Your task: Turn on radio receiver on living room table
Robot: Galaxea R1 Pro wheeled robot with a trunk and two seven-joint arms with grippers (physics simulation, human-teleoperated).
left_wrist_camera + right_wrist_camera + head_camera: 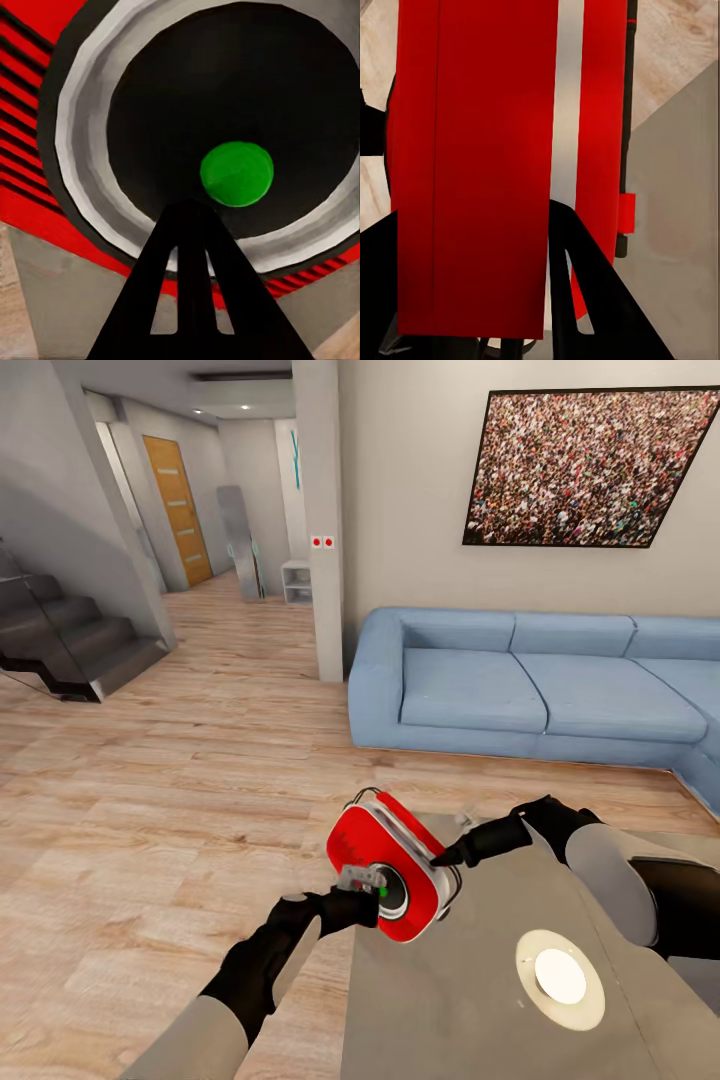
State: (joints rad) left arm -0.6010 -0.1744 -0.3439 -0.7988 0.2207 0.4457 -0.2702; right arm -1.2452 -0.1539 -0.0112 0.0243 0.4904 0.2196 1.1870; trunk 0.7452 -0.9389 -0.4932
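Right gripper (447,856) fingers clamping radio receiver (392,867) at table (460,1000) corner, left gripper (378,892) closed, fingertips at dial.

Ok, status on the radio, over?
Left gripper shut, tip at the dial. Right gripper against the radio receiver at the table corner. Nothing in the way.

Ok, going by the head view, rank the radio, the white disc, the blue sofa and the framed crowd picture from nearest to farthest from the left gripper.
1. Radio receiver: at the left gripper tips, table corner.
2. White disc: on the table, toward the right.
3. Blue sofa: beyond the table, against the wall.
4. Framed crowd picture: on the wall above the sofa.
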